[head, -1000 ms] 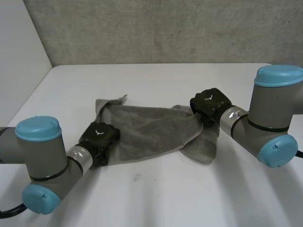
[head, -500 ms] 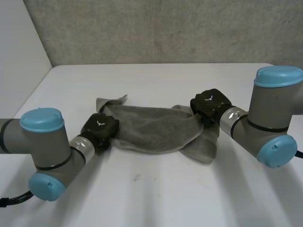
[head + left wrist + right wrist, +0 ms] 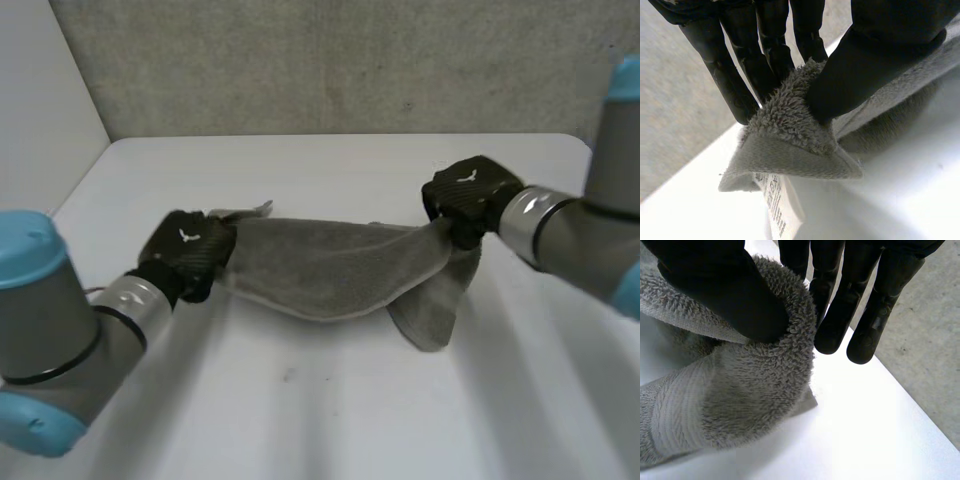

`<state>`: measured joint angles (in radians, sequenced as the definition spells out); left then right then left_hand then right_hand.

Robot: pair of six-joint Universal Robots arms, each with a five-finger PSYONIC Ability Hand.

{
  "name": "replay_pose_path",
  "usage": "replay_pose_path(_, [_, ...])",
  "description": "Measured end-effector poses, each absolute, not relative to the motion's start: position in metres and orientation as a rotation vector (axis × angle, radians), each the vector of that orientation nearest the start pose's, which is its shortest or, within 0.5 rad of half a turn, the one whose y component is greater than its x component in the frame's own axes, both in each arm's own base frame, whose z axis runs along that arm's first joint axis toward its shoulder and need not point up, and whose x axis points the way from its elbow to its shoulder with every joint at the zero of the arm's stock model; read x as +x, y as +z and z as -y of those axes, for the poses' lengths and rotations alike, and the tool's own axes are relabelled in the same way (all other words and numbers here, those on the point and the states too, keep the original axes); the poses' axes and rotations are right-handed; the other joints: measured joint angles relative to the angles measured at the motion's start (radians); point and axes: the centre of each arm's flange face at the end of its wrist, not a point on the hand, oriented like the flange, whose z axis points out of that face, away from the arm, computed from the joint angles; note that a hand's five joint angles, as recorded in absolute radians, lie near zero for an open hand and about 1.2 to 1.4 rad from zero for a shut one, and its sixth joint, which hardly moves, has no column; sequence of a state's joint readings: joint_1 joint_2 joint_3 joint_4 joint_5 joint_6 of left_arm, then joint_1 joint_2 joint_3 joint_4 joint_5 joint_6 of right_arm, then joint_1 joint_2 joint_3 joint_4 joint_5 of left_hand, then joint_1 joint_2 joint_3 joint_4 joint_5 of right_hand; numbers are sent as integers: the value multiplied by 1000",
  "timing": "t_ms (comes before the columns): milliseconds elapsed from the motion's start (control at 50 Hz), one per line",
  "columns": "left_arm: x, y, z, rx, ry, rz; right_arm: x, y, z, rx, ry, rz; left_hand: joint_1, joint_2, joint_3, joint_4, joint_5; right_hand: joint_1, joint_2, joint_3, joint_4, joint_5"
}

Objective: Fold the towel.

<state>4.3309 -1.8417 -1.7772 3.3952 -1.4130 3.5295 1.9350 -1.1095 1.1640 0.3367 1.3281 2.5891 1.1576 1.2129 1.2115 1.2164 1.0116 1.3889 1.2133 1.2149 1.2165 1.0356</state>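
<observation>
A grey towel (image 3: 325,265) hangs stretched between my two hands over the white table (image 3: 330,410), its middle sagging and a loose flap drooping below its right end. My left hand (image 3: 188,250) pinches the towel's left end; in the left wrist view the thumb (image 3: 865,65) presses the towel (image 3: 790,135) against the fingers (image 3: 770,50), and a white label (image 3: 775,200) dangles beneath. My right hand (image 3: 468,195) pinches the right end; in the right wrist view its thumb (image 3: 730,295) clamps the towel (image 3: 735,395) against the fingers (image 3: 840,305).
The table's left edge meets a pale wall (image 3: 40,120), and a grey wall (image 3: 330,60) rises behind the far edge. Bare tabletop lies in front of the towel.
Both hands have lifted and moved apart, pulling the towel taut off the table. The left hand has closed on the towel's left end.
</observation>
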Motion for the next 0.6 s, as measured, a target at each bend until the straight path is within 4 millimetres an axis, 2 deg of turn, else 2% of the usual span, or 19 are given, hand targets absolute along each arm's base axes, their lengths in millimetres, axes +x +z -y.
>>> replay_pose_path(100, [-244, 223, 235, 1057, -2095, -2246, 257, 283, 275, -1350, -1678, -2208, 0, 0, 0, 0, 3, 0, 0, 0, 0, 0])
replay_pose_path(180, [-240, 232, 233, 1056, -2086, -2256, 252, 290, 269, -1385, -1659, -2222, 0, 0, 0, 0, 3, 0, 0, 0, 0, 0])
replay_pose_path(280, [-242, 224, 241, 1075, -2017, -2321, 253, 279, 269, -1462, -1597, -2241, 0, 0, 1, 0, 4, 0, 0, 0, 0, 0])
replay_pose_path(360, [-251, 206, 262, 1098, -1949, -2380, 261, 261, 285, -1528, -1580, -2237, 0, 0, 1, 0, 4, 0, 0, 0, 0, 0])
replay_pose_path(420, [-258, 204, 280, 1098, -1966, -2368, 267, 259, 302, -1519, -1647, -2209, 0, 0, 1, 0, 4, 0, 0, 0, 0, 0])
replay_pose_path(460, [-265, 210, 296, 1087, -2016, -2329, 274, 266, 320, -1476, -1770, -2157, 0, 0, 1, 0, 4, 0, 0, 0, 0, 0])
replay_pose_path(500, [-272, 224, 313, 1064, -2103, -2264, 281, 281, 338, -1405, -1927, -2080, 0, 0, 1, 0, 4, 0, 0, 0, 0, 0])
replay_pose_path(540, [-280, 249, 330, 1012, -2240, -2168, 286, 304, 353, -1310, -2106, -1972, 0, 0, 1, 0, 4, 1, 0, 0, 0, 0])
replay_pose_path(560, [-284, 265, 338, 975, -2324, -2112, 287, 314, 358, -1267, -2178, -1921, 0, 0, 1, 0, 4, 1, 0, 0, 0, 0])
replay_pose_path(580, [-287, 286, 346, 919, -2427, -2045, 289, 338, 366, -1172, -2321, -1807, 0, 0, 1, 0, 4, 1, 0, 0, 0, 0])
replay_pose_path(600, [-288, 300, 350, 877, -2500, -1997, 290, 351, 368, -1122, -2390, -1744, 0, 0, 1, 0, 4, 2, 0, 0, 0, 0])
